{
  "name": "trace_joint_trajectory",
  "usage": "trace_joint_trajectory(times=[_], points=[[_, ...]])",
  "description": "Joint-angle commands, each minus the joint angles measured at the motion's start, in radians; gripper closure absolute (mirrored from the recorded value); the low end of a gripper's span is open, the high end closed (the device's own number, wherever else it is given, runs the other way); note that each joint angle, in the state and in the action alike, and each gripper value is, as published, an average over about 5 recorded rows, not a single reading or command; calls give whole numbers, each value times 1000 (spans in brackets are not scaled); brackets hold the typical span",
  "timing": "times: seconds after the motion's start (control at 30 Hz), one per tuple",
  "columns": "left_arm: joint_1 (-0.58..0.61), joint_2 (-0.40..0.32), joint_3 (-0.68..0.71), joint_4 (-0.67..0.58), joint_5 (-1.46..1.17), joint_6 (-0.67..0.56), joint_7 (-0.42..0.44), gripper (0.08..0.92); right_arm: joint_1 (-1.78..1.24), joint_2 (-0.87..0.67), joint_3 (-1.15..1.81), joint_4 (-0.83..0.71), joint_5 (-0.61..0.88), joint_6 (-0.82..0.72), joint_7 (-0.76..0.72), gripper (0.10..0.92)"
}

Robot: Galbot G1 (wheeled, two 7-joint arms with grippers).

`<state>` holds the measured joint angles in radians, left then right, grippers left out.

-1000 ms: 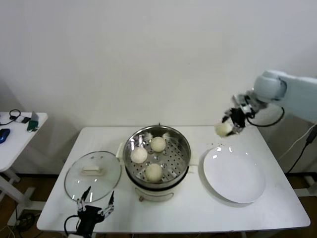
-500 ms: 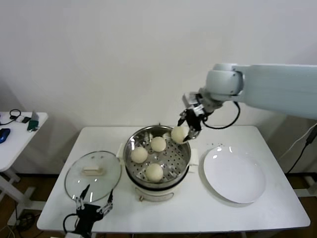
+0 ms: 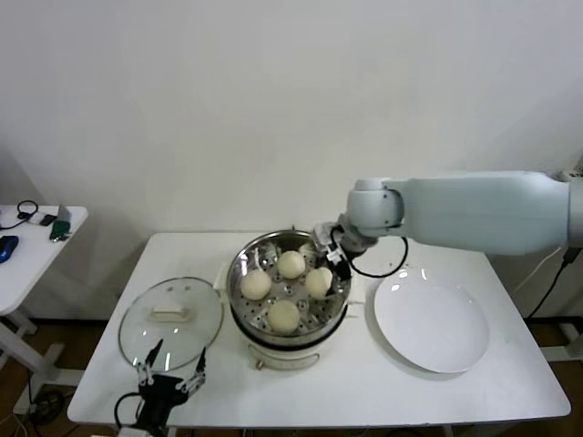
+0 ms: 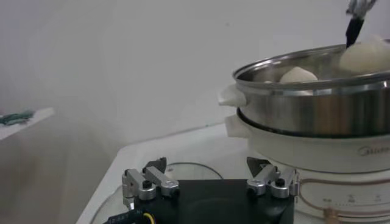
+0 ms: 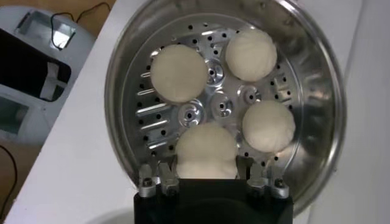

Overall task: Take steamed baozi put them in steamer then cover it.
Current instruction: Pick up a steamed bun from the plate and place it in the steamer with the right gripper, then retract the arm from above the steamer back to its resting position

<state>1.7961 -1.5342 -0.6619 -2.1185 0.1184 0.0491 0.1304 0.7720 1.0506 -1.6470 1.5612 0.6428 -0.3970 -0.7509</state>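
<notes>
- the steamer [image 3: 289, 293] stands at the middle of the white table [image 3: 383, 387], nearer its back edge than its front; its perforated tray [image 5: 214, 109] shows in the right wrist view
- four steamed baozi [image 3: 291, 264] lie on the tray, well spaced around its centre; none on the white plate [image 3: 431, 320] toward the table's right edge
- the right gripper [image 3: 329, 253] reaches over the steamer's rim on the plate side; the fourth bun [image 5: 206, 151] sits on the tray between its fingers [image 5: 150, 180]; jaws partly apart on either flank of the bun; whether they press it i cannot tell
- the cover [image 3: 171, 320] lies flat near the table's left edge, beside the steamer, handle up
- the left gripper [image 3: 171, 379] hangs at the front left corner, just before the cover; jaws wide apart, holding nothing
</notes>
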Motion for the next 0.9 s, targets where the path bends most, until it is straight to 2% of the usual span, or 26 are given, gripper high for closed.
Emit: trace_joint_trajectory(times=[0.03, 0.17, 0.3, 0.43, 0.63, 0.7, 0.77, 0.9], points=[[-2, -7, 0, -3, 1, 1, 2, 177, -132, 34, 34, -80, -64, -8, 40, 372], [-1, -11, 1, -4, 4, 1, 2, 177, -138, 34, 42, -84, -70, -5, 50, 365], [2, -11, -2, -10, 5, 3, 3, 177, -107, 16, 50, -72, -36, 13, 31, 294], [8, -8, -4, -22, 4, 9, 6, 177, 2, -24, 31, -52, 80, 58, -47, 216], [10, -1, -5, -38, -11, 6, 6, 177, 131, -166, 84, -86, 281, 99, -113, 203], [9, 2, -3, -40, -23, 11, 5, 177, 109, -234, 152, -79, 360, 93, -49, 203], [9, 7, 1, -43, -45, 21, 3, 177, 5, -318, 309, -59, 414, 81, 99, 202], [-3, 13, 10, -47, -103, 20, -20, 177, -347, -466, 723, -36, 346, 80, 393, 203]])
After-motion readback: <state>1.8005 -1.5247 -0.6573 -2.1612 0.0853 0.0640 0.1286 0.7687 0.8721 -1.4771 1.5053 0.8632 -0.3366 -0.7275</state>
